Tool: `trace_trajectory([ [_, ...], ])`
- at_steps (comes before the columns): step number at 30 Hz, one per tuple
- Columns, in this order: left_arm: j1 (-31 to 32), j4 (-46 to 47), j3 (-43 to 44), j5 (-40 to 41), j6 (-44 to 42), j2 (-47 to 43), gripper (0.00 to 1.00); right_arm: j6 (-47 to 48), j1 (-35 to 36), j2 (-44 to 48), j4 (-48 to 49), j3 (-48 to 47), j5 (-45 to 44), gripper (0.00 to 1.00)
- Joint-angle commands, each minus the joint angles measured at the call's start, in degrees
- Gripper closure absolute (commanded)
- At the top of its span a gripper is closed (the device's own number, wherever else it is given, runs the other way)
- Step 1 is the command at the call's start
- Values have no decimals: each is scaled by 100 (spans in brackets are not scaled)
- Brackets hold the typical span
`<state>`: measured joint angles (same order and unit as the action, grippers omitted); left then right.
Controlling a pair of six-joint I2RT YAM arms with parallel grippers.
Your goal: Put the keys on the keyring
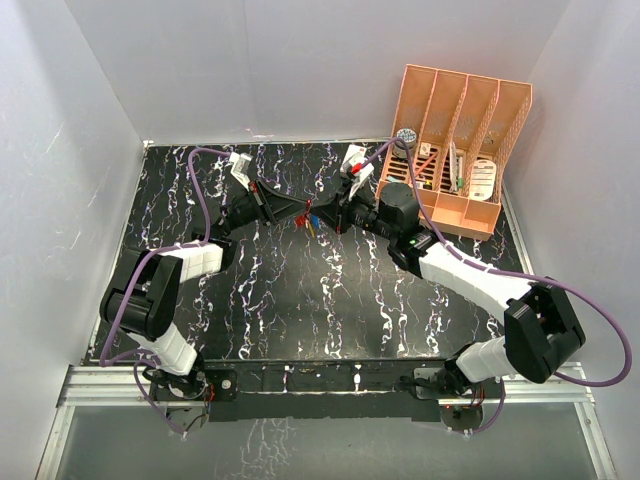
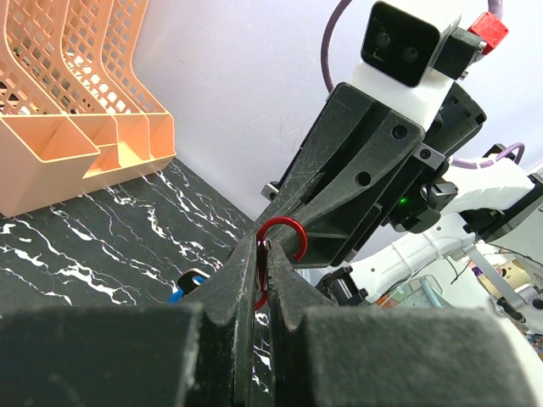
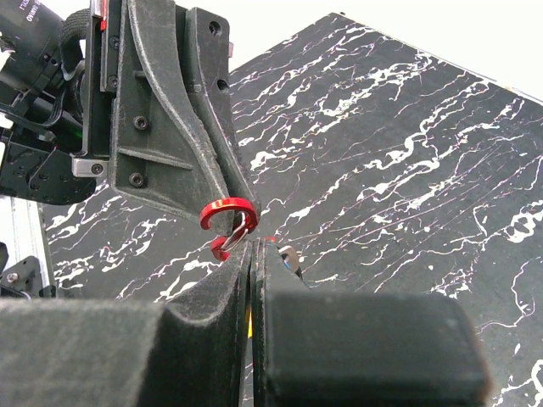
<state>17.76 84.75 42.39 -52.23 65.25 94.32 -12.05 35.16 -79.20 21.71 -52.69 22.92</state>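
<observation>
Top external: orange rack [image 1: 470, 215] beyond keyring [image 1: 302, 222]

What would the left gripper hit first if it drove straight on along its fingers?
The right gripper: its tips face the left gripper head-on, just past the red keyring that the left one pinches. Depth is unclear, but no gap shows.

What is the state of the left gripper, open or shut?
Shut on the keyring: in the left wrist view, the left gripper pinches the thin red loop.
</observation>
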Motion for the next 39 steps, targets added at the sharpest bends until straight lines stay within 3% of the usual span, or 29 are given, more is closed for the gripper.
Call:
trace_trajectory([
  [1, 31, 1756, 202, 63, 7, -34, 100, 83, 44, 106, 421, 8, 105, 100],
  [39, 35, 1756, -51, 56, 38, -100, 100, 255, 43, 344, 786, 272, -96, 100],
])
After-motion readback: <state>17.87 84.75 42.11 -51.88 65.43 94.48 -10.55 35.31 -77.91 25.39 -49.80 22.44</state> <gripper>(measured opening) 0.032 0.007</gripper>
